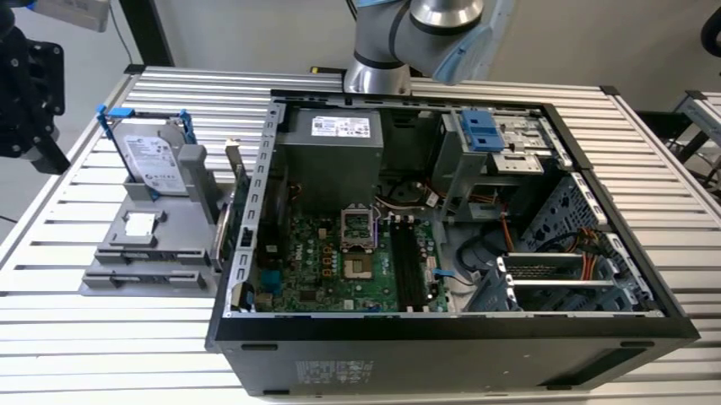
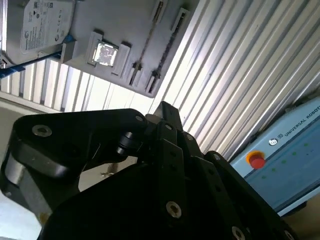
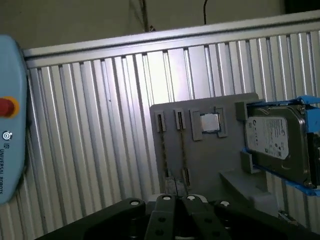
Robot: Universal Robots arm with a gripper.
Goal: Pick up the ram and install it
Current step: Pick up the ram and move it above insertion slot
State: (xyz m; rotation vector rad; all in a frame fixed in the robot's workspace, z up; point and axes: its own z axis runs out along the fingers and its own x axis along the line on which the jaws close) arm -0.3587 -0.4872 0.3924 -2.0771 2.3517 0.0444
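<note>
Black gripper point(image 3: 178, 199) links crowd the foreground in both wrist views. Its fingers are pressed together on nothing, well apart from the grey holder point(image 3: 210, 165). On that holder the ram point(image 3: 181, 150) stands on edge in a long slot. It shows as a thin dark line with a faint brownish tint, and a second similar line runs in the slot beside it. Next along the holder sits a square silver chip point(image 3: 210, 121), then a silver hard drive point(image 3: 275, 140) in blue rails. Beyond, in the exterior view, the open computer case point(image 1: 451, 329) stands just beside the holder, on the exterior view's right, both on a ribbed metal table point(image 1: 90, 337).
</note>
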